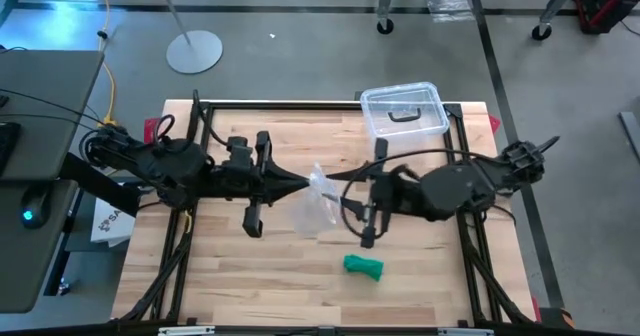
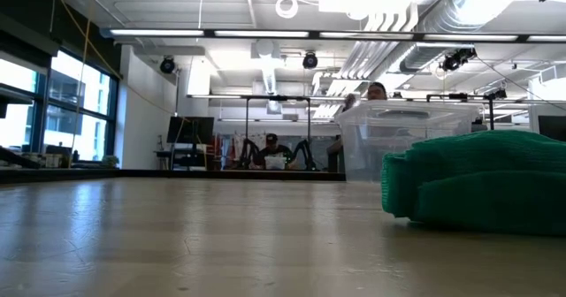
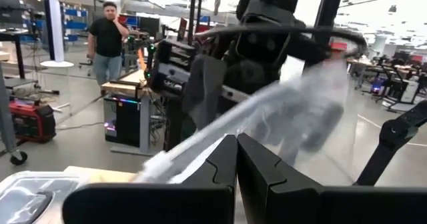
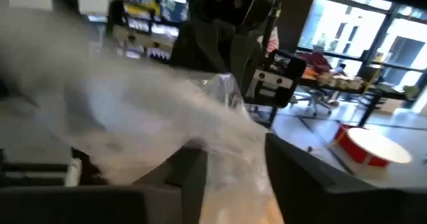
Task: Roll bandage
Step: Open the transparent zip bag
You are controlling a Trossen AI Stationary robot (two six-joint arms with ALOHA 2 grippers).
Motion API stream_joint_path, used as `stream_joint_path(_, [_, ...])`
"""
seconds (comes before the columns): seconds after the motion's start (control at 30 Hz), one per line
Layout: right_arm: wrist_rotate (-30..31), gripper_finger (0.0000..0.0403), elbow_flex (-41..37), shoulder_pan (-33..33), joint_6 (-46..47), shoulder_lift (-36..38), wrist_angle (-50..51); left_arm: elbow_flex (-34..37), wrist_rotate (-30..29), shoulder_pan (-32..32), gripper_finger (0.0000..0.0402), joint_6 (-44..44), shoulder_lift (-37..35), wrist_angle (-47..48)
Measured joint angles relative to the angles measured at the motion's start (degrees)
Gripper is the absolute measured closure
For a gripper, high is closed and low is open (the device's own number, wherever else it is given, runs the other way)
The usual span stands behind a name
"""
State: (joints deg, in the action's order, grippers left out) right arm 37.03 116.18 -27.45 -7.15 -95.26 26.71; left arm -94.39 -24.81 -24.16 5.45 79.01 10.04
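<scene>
Tabletop (image 1: 230,276), seen from above: both arms meet over its middle, with a clear plastic box (image 1: 403,112) at the far edge. Between the arms hangs a crinkly clear plastic bag (image 1: 318,198). Your left gripper (image 1: 300,186) has its fingers (image 3: 213,174) fully closed, pinching one edge of the bag. Your right gripper (image 1: 352,204) has its fingers (image 4: 190,174) parted about halfway with bag film lying between them; you cannot tell whether they grip it. The bandage (image 1: 363,266) lies apart from both grippers, on the tabletop nearer the front edge and just below the right gripper, as a small green bundle, loosely rolled. In the low view its knitted weave (image 2: 482,184) shows soft folds. Expect it to be light, limp and compressible, not fragile; take it across the bundle's middle, since a loose end would likely unwind.
</scene>
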Motion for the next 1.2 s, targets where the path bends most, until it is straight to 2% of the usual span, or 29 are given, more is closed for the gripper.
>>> stream_joint_path(0.03, [0.56,0.0281,0.00,0.03,-0.54,-0.46,-0.08,0.00,0.06,0.00,0.0401,0.00,0.01,0.02])
stream_joint_path(0.13, [1.98,0.0373,-0.02,-0.24,-0.90,-1.20,-0.92,0.00,0.03,0.00,0.0401,0.00,-0.01,-0.12])
stream_joint_path(0.17, [2.65,0.0386,-0.02,-0.34,-0.88,-1.20,-1.32,0.00,0.06,0.00,0.0401,0.02,-0.01,-0.17])
stream_joint_path(0.47, [19.35,0.0402,-0.02,-1.78,8.05,-1.14,0.78,0.00,2.29,-3.18,0.0401,2.39,-0.01,-0.38])
stream_joint_path(0.57, [21.37,0.0402,-0.02,-2.25,12.33,-1.14,3.59,0.00,1.14,-5.36,0.0401,2.41,-0.13,0.44])
stream_joint_path(0.73, [25.65,0.0403,-0.02,-2.94,13.94,-0.78,4.51,0.00,-2.52,-8.12,0.0402,2.38,-0.64,2.96])
stream_joint_path(0.83, [24.21,0.0403,-0.02,-3.72,11.00,0.03,4.47,0.00,-5.27,-8.97,0.0401,2.36,-0.58,4.19])
stream_joint_path(1.03, [11.74,0.0403,-0.02,-3.80,8.40,2.53,4.43,0.00,-6.15,-9.05,0.0402,2.30,-0.60,5.84])
stream_joint_path(1.2, [10.33,0.0375,-0.02,-4.84,9.11,6.24,7.70,0.00,-8.58,-9.03,0.0401,2.36,-0.60,9.57])
